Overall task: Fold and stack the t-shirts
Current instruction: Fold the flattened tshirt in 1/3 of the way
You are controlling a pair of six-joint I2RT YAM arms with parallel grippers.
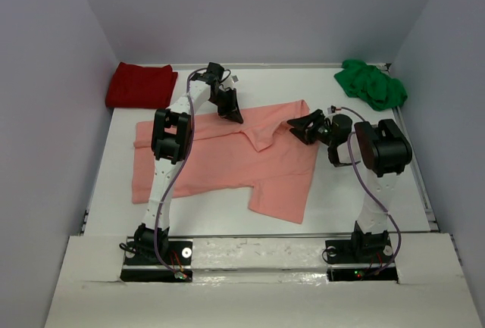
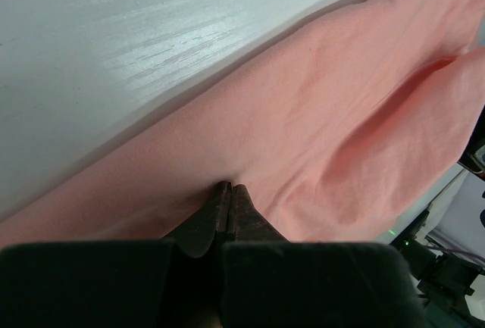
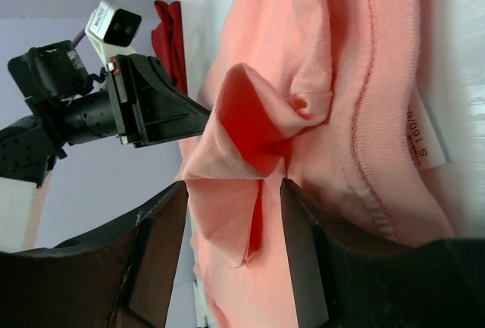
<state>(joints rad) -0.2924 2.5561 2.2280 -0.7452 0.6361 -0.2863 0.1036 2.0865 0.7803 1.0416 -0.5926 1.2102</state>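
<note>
The salmon-pink t-shirt [image 1: 227, 165] lies spread across the middle of the table, partly folded over. My left gripper [image 1: 231, 108] sits at its far edge, shut with its tips [image 2: 229, 186] pinching the pink cloth [image 2: 326, 116]. My right gripper [image 1: 299, 127] is at the shirt's far right corner near the collar. Its jaws stand open [image 3: 231, 222] with a raised fold of the pink cloth [image 3: 356, 55] loose between them, touching neither pad clearly. The dark red t-shirt [image 1: 142, 85] lies folded at the far left corner. The bright green t-shirt [image 1: 370, 84] lies crumpled at the far right corner.
Walls enclose the table on the left, back and right. The white table [image 1: 364, 184] shows bare to the right of the pink shirt. In the right wrist view the left arm's wrist [image 3: 114, 101] and the shirt's white size label [image 3: 424, 139] are visible.
</note>
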